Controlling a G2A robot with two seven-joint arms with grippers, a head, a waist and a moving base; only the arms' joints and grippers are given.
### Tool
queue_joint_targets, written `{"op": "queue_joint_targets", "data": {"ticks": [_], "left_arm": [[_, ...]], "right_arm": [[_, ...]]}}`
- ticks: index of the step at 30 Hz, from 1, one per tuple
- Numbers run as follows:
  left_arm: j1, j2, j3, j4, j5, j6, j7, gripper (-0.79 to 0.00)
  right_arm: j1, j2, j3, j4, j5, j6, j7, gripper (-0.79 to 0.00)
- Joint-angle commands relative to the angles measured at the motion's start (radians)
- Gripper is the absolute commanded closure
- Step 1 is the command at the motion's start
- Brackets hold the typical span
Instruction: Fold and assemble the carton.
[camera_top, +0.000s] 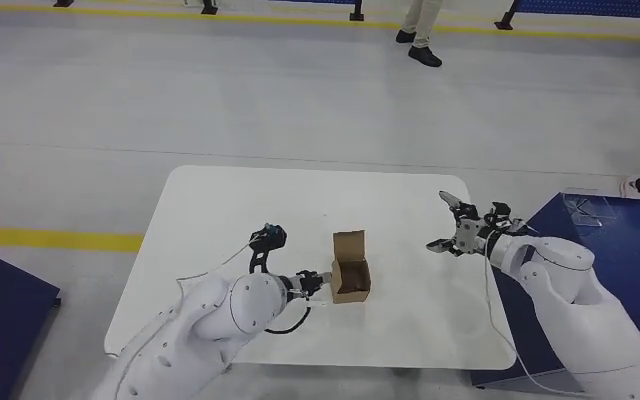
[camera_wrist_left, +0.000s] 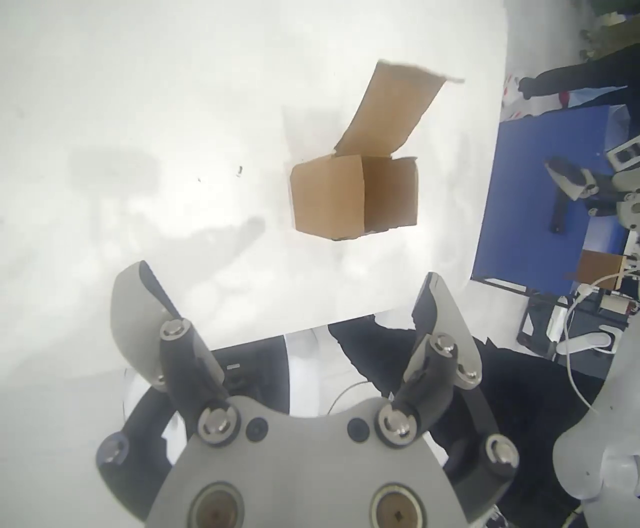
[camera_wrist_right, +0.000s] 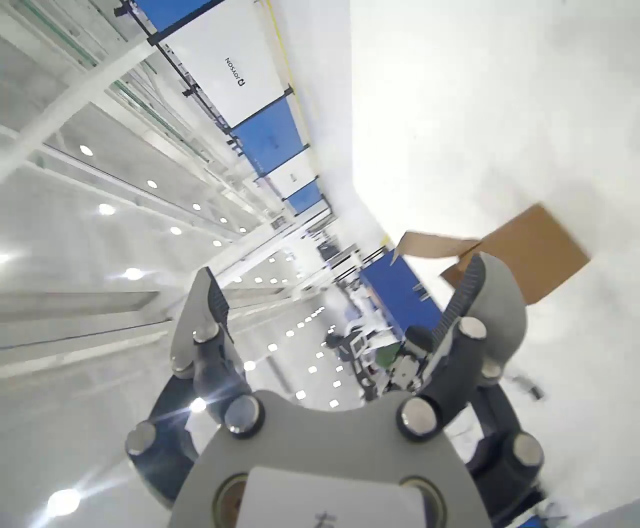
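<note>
Carton stands open on worktop. Left gripper near it, fingers spread, holding nothing. Right gripper well apart, fingers spread too.

Overhead camera looks down on the table; both wrist cameras share the carton.

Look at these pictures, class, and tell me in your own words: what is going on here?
A two-armed robot is assembling a small brown carton. It stands on the white table with its body squared up and its top flap still raised. Nothing holds it at the moment. The left gripper sits close beside the carton, fingers open, not touching it. The right gripper, also open, hangs farther off near the table's edge.
</note>
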Motion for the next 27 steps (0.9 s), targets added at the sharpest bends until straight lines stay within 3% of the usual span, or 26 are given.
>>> {"op": "queue_joint_targets", "data": {"ticks": [1, 8, 11, 18, 27], "left_arm": [[-0.066, -0.017, 0.057, 0.069, -0.056, 0.034, 0.033, -0.785], [-0.227, -0.075, 0.228, 0.273, -0.171, 0.077, 0.076, -0.785], [-0.277, -0.096, 0.267, 0.334, -0.212, 0.077, 0.077, -0.785], [-0.334, -0.135, 0.341, 0.416, -0.266, 0.077, 0.077, -0.785], [-0.390, -0.189, 0.406, 0.504, -0.300, 0.077, 0.077, -0.785]], "right_arm": [[-0.001, 0.000, 0.001, -0.001, 0.064, 0.005, -0.015, -0.785], [-0.010, -0.001, -0.008, -0.017, 0.038, -0.005, -0.032, -0.785], [-0.019, 0.004, -0.053, -0.075, -0.118, -0.001, -0.024, -0.785], [0.049, 0.017, -0.228, -0.075, -0.498, 0.120, 0.143, -0.785], [0.042, 0.015, -0.232, -0.054, -0.468, 0.127, 0.175, -0.785]]}}
